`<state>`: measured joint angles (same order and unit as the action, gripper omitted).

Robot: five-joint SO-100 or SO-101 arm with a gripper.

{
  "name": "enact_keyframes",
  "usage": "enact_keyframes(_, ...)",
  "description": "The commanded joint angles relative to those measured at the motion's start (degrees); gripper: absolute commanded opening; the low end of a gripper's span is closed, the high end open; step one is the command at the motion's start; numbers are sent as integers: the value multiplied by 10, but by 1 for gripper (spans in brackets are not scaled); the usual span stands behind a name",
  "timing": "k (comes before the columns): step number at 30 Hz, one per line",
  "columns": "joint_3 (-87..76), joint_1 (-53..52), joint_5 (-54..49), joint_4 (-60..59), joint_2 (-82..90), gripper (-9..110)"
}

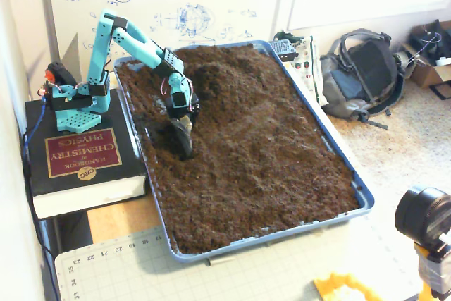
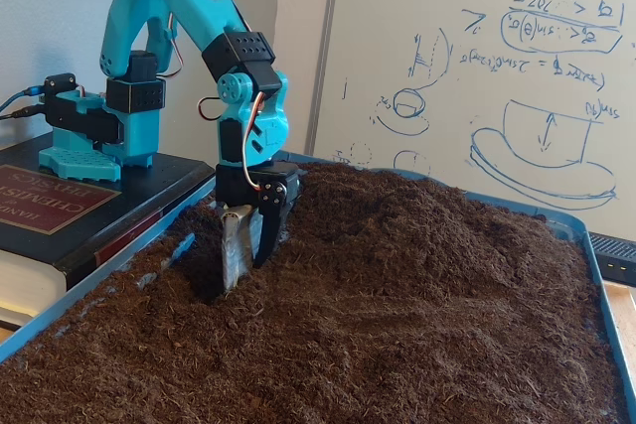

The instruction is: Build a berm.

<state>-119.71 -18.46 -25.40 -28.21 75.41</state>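
The one gripper [image 2: 241, 263] points straight down with its metal blade and dark finger sunk into the soil near the tray's [image 1: 363, 195] arm-side edge; the two sit close together with only a thin gap, and I cannot tell if they clamp anything. Just beyond it rises the single berm [image 1: 215, 75] [image 2: 397, 215], heaped at the tray's whiteboard end. The one teal arm [image 1: 134, 37] stands on one thick book [image 1: 81, 156] beside the tray.
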Motion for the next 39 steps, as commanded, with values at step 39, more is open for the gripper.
enact_keyframes(39, 177, 96, 127, 7, 185, 0)
